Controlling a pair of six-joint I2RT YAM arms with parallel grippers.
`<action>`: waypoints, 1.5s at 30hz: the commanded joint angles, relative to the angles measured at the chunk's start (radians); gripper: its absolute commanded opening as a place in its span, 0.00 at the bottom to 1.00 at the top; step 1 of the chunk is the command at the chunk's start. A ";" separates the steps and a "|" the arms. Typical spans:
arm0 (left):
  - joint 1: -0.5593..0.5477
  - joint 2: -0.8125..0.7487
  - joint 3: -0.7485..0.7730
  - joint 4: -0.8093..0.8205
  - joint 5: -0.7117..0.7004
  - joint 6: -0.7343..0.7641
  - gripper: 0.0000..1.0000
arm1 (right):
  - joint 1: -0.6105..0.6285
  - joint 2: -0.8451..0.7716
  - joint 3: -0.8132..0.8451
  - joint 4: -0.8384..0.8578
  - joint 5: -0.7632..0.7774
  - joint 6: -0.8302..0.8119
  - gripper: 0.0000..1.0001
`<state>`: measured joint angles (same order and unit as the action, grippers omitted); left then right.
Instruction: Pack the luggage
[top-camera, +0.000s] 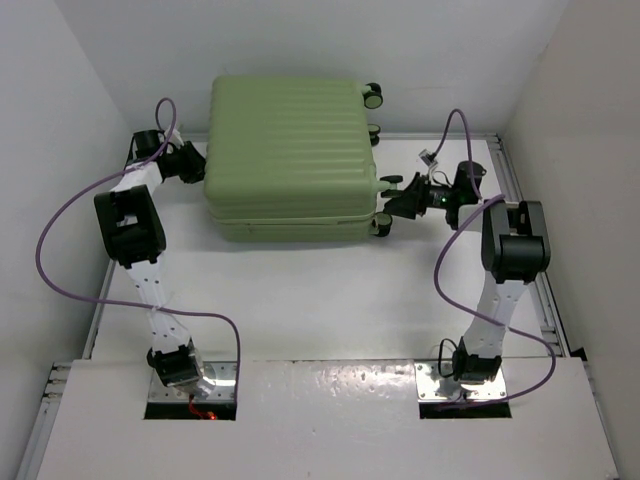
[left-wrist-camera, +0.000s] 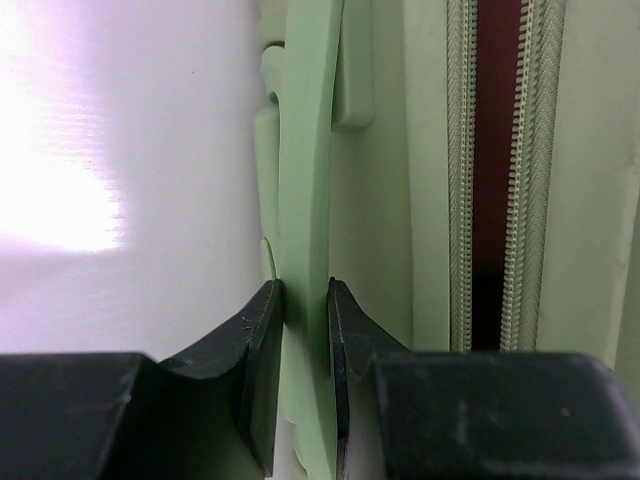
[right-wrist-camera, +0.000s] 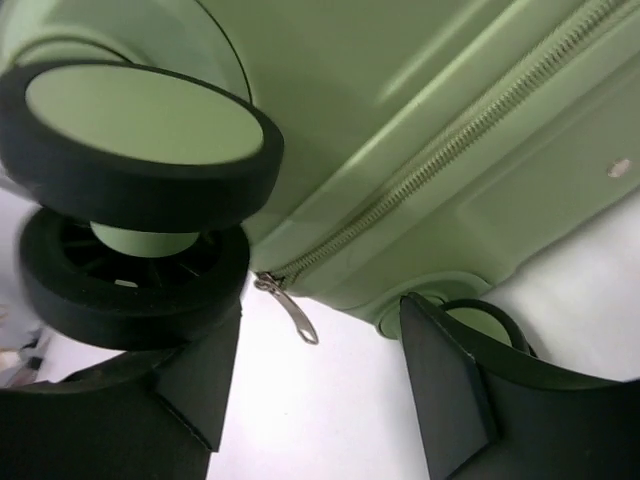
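Lying flat at the far centre of the table (top-camera: 320, 300), the luggage (top-camera: 285, 150) is closed. Left gripper (left-wrist-camera: 305, 310) pinches its thin green side handle (left-wrist-camera: 305, 150). Right gripper (right-wrist-camera: 320, 315) gapes wide, empty, beside a wheel (right-wrist-camera: 150, 140) and the zipper pull (right-wrist-camera: 297, 318).

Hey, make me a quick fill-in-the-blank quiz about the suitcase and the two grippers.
1. The luggage has a light ____ shell.
2. The left gripper pinches the luggage's side ____.
3. The right gripper is ____, beside a wheel.
Missing words: green; handle; open.
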<state>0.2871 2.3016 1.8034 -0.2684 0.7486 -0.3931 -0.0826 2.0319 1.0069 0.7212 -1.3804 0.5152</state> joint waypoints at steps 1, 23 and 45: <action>0.038 0.088 -0.021 -0.095 -0.097 0.074 0.00 | 0.014 0.033 0.049 0.058 -0.112 0.102 0.63; 0.038 0.088 -0.021 -0.086 -0.097 0.065 0.00 | 0.075 0.143 0.001 0.582 -0.152 0.612 0.63; 0.038 0.088 -0.021 -0.086 -0.115 0.065 0.00 | 0.113 0.238 0.029 0.903 -0.177 0.953 0.10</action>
<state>0.2886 2.3066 1.8111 -0.2741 0.7563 -0.3965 0.0231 2.2616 1.0039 1.3010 -1.5215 1.4220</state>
